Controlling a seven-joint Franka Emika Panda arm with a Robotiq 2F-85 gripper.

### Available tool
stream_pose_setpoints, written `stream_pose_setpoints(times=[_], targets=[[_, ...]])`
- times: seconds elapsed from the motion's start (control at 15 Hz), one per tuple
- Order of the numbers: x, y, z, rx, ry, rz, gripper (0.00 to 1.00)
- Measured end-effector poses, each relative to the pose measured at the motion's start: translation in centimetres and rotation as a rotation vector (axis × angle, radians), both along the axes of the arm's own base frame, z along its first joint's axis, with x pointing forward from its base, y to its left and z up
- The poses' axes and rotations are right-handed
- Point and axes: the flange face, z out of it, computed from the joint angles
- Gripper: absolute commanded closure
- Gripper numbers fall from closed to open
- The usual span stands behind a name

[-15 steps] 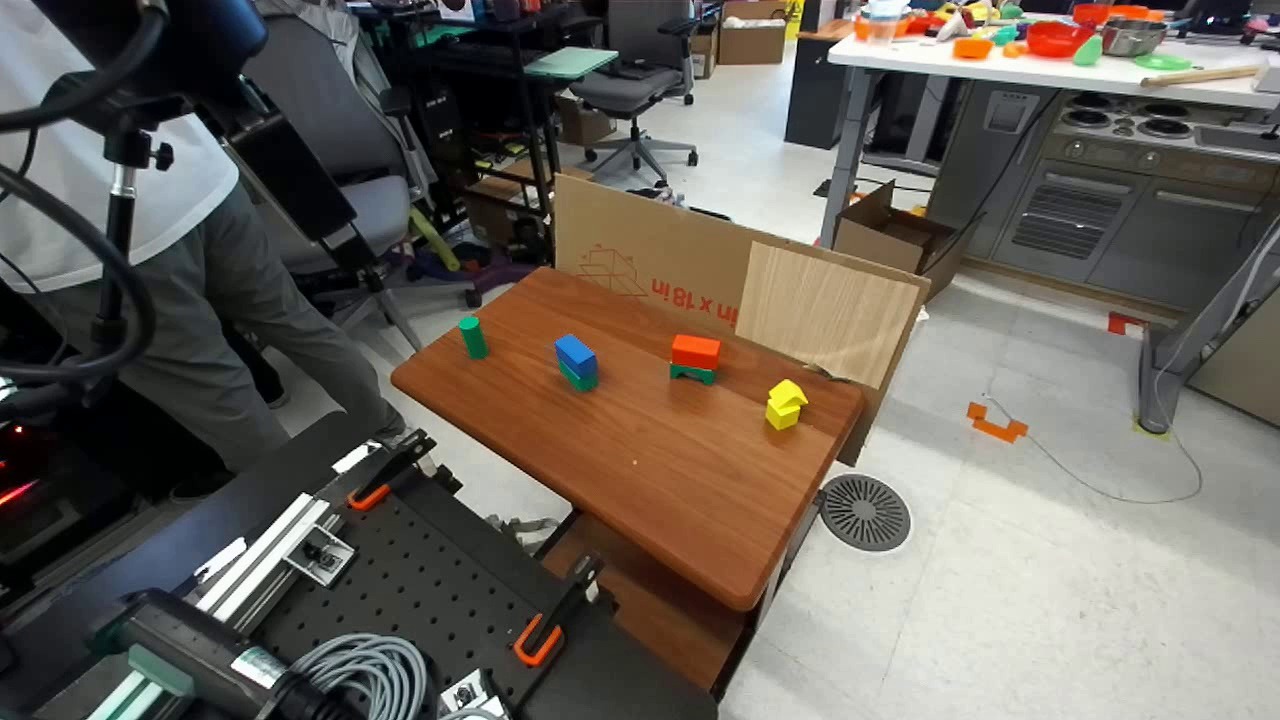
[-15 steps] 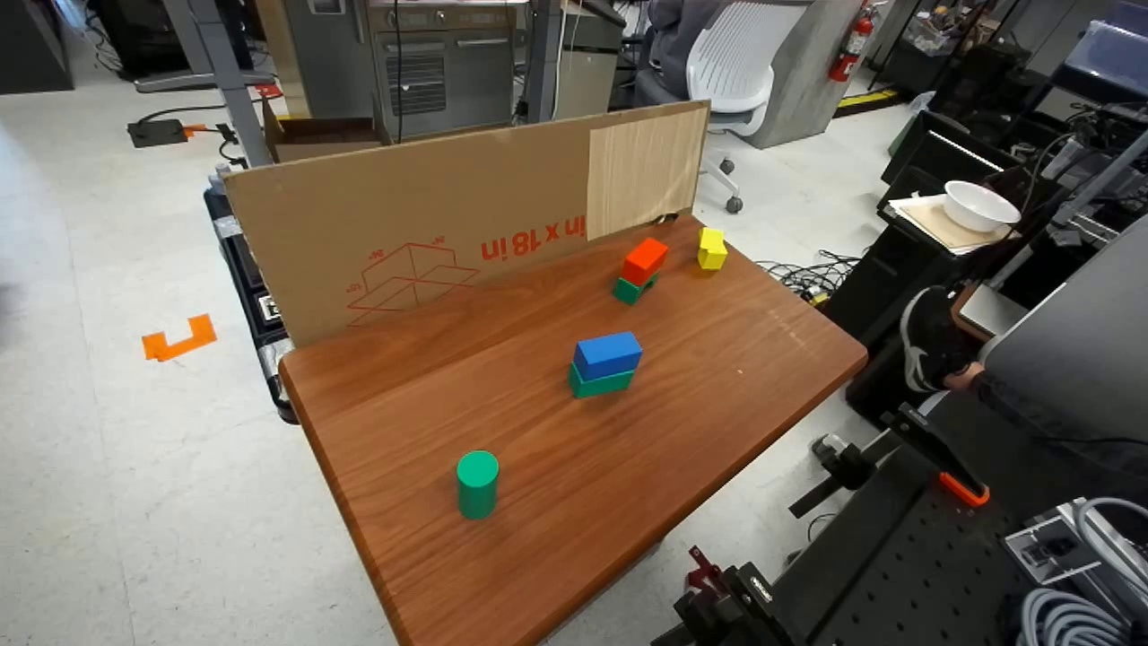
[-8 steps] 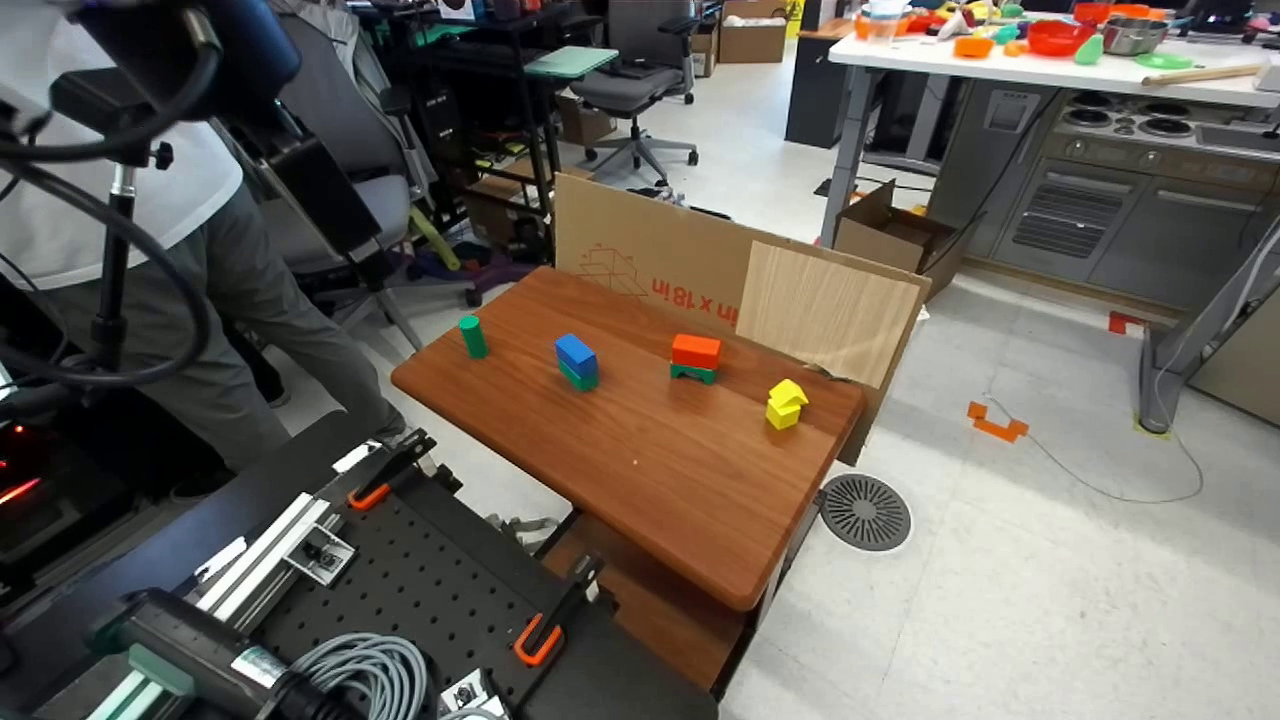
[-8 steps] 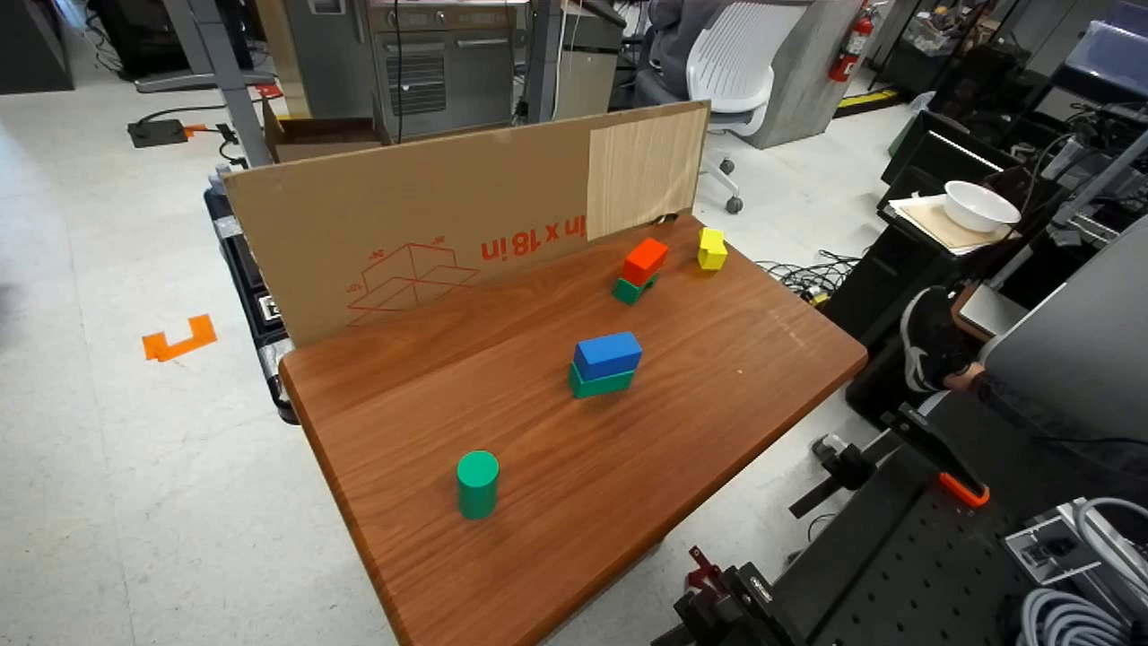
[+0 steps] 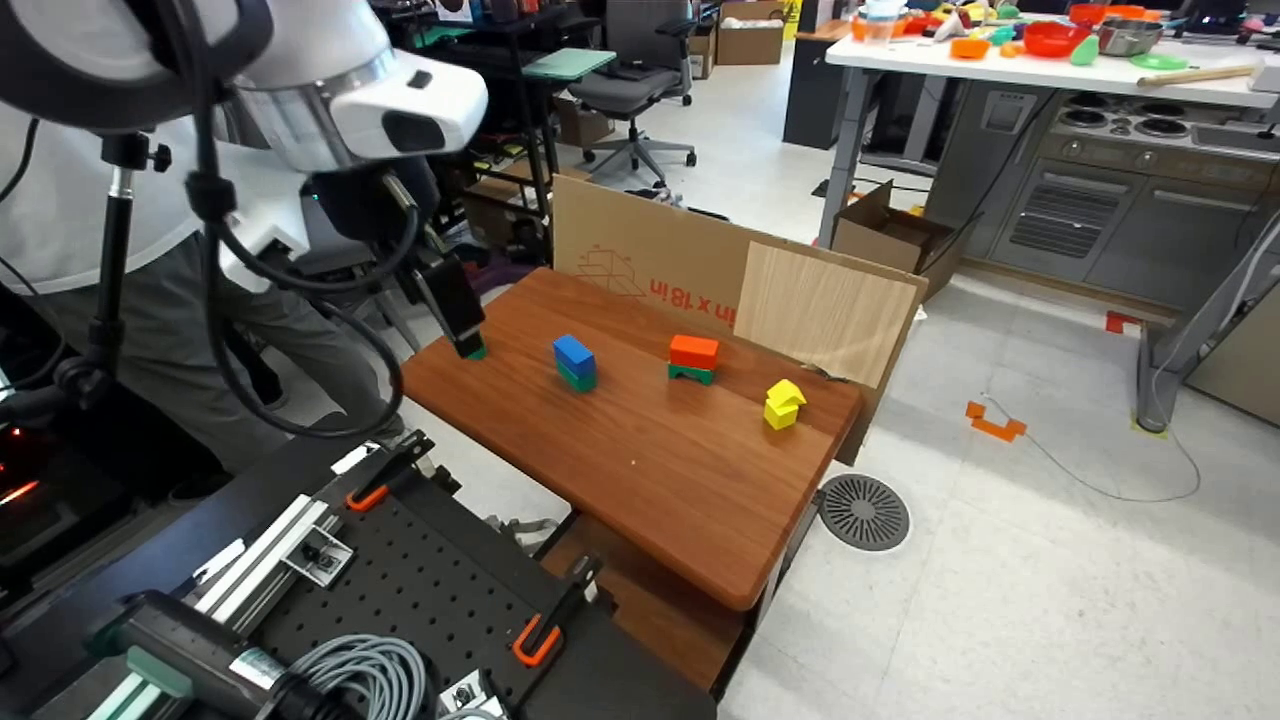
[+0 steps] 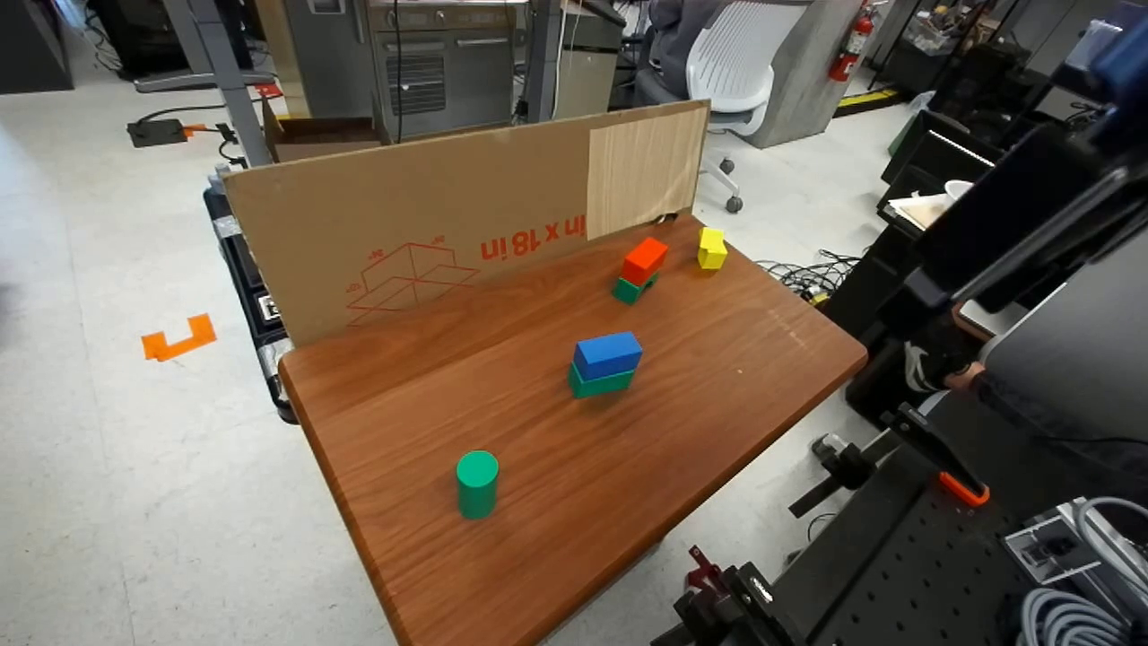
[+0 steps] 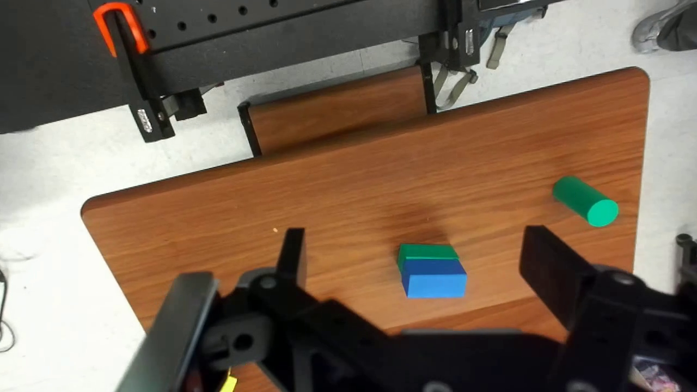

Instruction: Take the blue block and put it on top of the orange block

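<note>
The blue block [image 5: 574,354] lies on top of a flat green block in both exterior views [image 6: 608,356]. In the wrist view the blue block [image 7: 435,284] shows between the open fingers, below and apart from them. The orange block [image 5: 694,351] rests on a green arch-shaped block, further along the table; it also shows in an exterior view [image 6: 645,261]. It is hidden in the wrist view. My gripper [image 7: 415,233] is open and empty, high above the table. In an exterior view the gripper [image 5: 463,340] hangs at the table's end and covers most of the green cylinder.
A green cylinder [image 6: 477,485] stands near one end of the table [image 6: 430,556]. Yellow blocks [image 5: 783,405] are stacked beyond the orange block. A cardboard panel [image 6: 466,224] stands along the table's far edge. Black clamps [image 7: 147,103] sit on the dark bench edge.
My arm has swung in toward the table, and more of it shows in both exterior views. The gripper now covers part of the green cylinder in an exterior view. The blocks have not moved.
</note>
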Motion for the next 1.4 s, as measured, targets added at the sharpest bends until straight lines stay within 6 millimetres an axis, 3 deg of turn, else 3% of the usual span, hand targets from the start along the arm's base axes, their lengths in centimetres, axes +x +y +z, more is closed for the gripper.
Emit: stream_pose_setpoints(times=[0.33, 0.53, 0.93, 1.4], targets=[[4.2, 1.4, -6.8, -0.053, 0.043, -0.003, 0.0], [7.1, 2.1, -9.8, -0.088, 0.082, 0.0, 0.0], [12.3, 3.6, -13.2, -0.117, 0.089, 0.035, 0.0], [15.6, 5.1, -15.9, -0.117, 0.096, 0.048, 0.0]])
